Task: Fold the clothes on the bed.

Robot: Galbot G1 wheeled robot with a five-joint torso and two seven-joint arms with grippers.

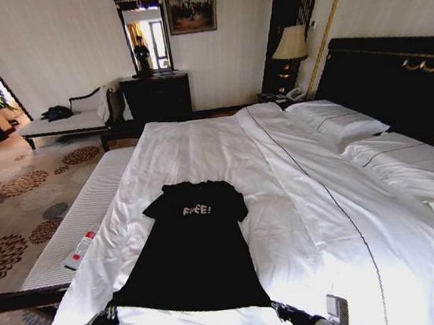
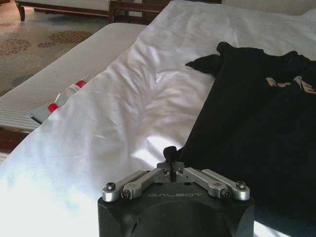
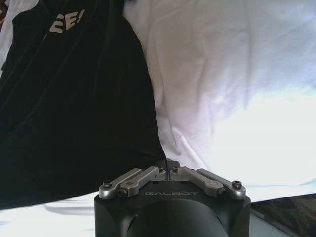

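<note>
Black T-shirt [image 1: 196,252]: spread flat, lower centre of frame, on the white bed [image 1: 285,202], hem toward the near edge. Left gripper [image 1: 103,317]: fingers pinched closed on the hem's lower-left corner. Right gripper [image 1: 284,309]: fingers closed on the lower-right corner. Bench [image 1: 81,219]: left of frame, alongside the bed, carrying a plastic bottle. Pillows [image 1: 339,124]: upper right. Bare sheet surrounds the shirt on all sides.

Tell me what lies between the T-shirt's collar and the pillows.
Only bare white bedding: in the head view, the duvet runs unbroken from the black T-shirt to the pillows, crossed by a thin dark seam line.
</note>
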